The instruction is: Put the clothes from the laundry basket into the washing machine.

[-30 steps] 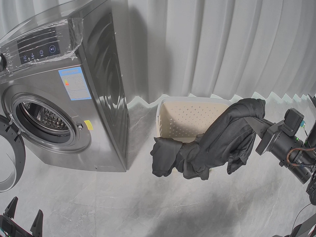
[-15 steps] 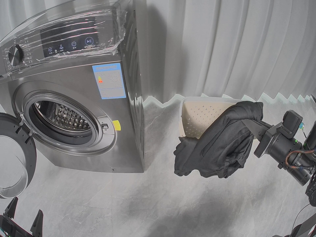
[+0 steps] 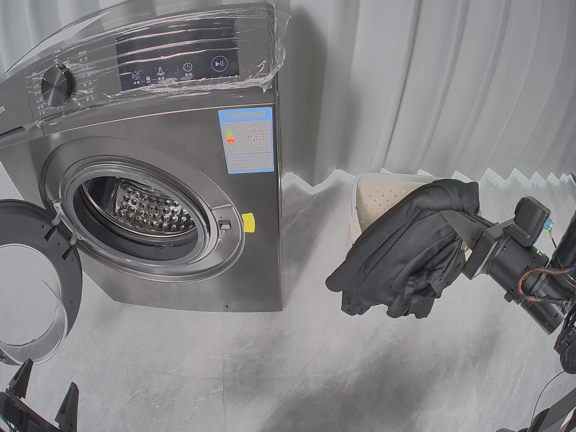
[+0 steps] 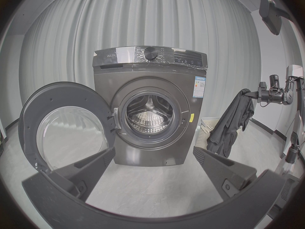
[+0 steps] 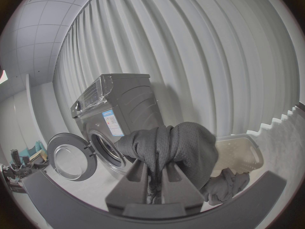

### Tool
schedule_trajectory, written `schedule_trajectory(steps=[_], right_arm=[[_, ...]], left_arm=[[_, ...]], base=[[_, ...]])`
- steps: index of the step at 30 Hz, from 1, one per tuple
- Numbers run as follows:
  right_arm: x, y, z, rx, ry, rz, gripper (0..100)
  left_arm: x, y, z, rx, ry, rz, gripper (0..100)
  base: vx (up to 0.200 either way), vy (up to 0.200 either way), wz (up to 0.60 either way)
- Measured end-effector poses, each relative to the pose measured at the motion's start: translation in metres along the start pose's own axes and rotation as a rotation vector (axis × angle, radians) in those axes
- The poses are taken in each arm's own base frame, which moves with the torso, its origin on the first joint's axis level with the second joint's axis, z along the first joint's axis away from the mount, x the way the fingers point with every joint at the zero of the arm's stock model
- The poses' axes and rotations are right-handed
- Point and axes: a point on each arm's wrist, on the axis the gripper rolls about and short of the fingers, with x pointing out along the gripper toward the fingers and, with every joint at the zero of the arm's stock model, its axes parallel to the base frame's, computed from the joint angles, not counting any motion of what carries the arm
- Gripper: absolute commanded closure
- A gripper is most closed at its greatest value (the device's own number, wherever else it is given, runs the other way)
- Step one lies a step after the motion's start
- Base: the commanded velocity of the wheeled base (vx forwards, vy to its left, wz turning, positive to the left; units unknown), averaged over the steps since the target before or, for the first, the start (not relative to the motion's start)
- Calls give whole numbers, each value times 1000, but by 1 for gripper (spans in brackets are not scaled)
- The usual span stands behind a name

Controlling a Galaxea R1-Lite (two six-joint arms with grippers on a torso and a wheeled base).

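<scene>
- Dark garment [image 3: 408, 253]: gripped at its upper bunch and hung in the air in front of the laundry basket [image 3: 375, 194]; long axis sloped down toward the machine.
- Right gripper [image 3: 459, 222]: jaws clamped on the garment.
- Washing machine [image 3: 180, 151]: set to the robot's left of the garment; drum opening [image 3: 144, 211] uncovered, door [image 3: 33, 295] swung aside.
- Left gripper [image 3: 48, 376]: jaws spread wide, nothing held; placed low near the door, nearer the drum.

Soft, even, bright light fills the room. The grey steel front-loading washing machine [image 3: 174, 121] throws a dim shadow onto the white pleated curtain [image 3: 420, 61] just beside it. The clear plastic film [image 3: 267, 43] over its panel glints, and the perforated steel drum [image 4: 147, 120] gleams inside. Both wrist views bow straight lines and go black at all 4 corners.
</scene>
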Motion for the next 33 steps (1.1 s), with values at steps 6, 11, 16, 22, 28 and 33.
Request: schedule_trajectory(steps=[6, 11, 16, 22, 28, 33], right_arm=[[0, 0, -1, 27, 3, -3, 100], [0, 0, -2, 34, 9, 3, 100], [0, 0, -2, 101, 17, 22, 100], [0, -2, -1, 106, 13, 15, 100], [0, -1, -2, 104, 16, 11, 100], [1, -2, -2, 95, 19, 6, 100]], left_arm=[[0, 0, 0, 0, 0, 1, 0], [0, 0, 0, 0, 0, 1, 0], [0, 0, 0, 0, 0, 2, 0], [0, 0, 0, -1, 0, 1, 0], [0, 0, 0, -1, 0, 1, 0], [0, 0, 0, -1, 0, 1, 0]], base=[[-200, 0, 0], [0, 0, 0], [0, 40, 0], [0, 200, 0], [0, 200, 0], [0, 200, 0]])
